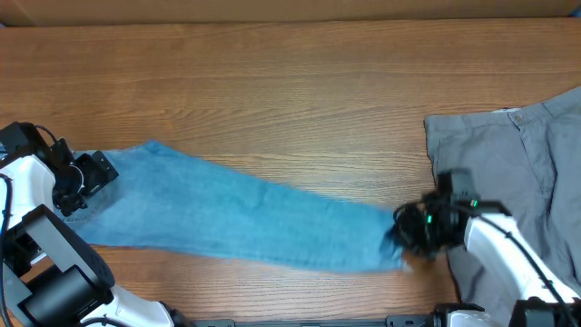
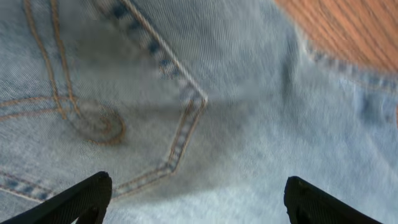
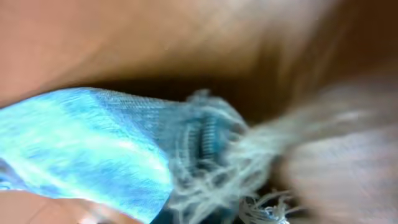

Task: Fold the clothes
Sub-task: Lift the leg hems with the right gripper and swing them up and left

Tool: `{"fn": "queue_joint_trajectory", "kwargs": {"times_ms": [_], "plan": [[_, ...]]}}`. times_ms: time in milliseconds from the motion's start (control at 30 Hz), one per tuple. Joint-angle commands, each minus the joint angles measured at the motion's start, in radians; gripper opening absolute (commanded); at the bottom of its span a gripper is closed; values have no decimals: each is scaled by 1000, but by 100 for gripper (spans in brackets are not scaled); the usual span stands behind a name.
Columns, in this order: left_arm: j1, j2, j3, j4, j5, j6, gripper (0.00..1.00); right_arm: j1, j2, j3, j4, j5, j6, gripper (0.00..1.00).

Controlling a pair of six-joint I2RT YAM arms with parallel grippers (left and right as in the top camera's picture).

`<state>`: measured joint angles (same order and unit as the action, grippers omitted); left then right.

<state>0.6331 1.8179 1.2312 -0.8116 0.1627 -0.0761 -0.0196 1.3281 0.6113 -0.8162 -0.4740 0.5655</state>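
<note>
Frayed hem (image 3: 217, 155) threads fill the right wrist view, pale and tangled and almost against the lens, with the blue weave bunched behind them. From above, the right end effector (image 1: 406, 240) sits at that same leg end of the jeans (image 1: 245, 218), its jaws together on the hem.

Those jeans are light-blue denim, lying flat on the wooden table (image 1: 290, 82) in one long narrow strip. It runs from the left side, where it is widest, slanting down toward the front right. At the wide end the left end effector (image 1: 88, 179) hangs over the cloth with its jaws spread wide. Its dark fingertips (image 2: 81, 199) stand well apart at the bottom of the wrist view, nothing between them but denim. Beneath them is a back pocket (image 2: 124, 106), its pointed lower edge outlined in tan double stitching, with a curled tan seam to one side.

Plain grey trousers (image 1: 508, 173) lie loosely spread at the right edge of the table, just beside the jeans' hem.
</note>
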Motion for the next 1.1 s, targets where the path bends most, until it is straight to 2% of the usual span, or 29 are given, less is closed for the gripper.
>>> {"fn": "queue_joint_trajectory", "kwargs": {"times_ms": [0, 167, 400, 600, 700, 900, 1067], "plan": [[19, 2, 39, -27, 40, -13, 91, -4, -6, 205, -20, 123, -24, 4], [37, 2, 113, -102, 68, -14, 90, -4, -6, 428, -69, 301, -78, 4], [42, 2, 141, -140, 94, -14, 91, -4, -6, 465, -56, 309, -77, 4], [42, 1, 173, -182, 244, 26, 89, -18, -5, 545, -43, 367, -135, 4], [42, 1, 239, -259, 254, 47, 86, -60, -4, 661, -87, 378, -155, 4], [41, 0, 418, -404, 316, 55, 86, -163, 25, 926, -182, 384, -184, 4], [40, -1, 571, -527, 407, 99, 87, -172, 72, 1057, -200, 325, -196, 4]]}}
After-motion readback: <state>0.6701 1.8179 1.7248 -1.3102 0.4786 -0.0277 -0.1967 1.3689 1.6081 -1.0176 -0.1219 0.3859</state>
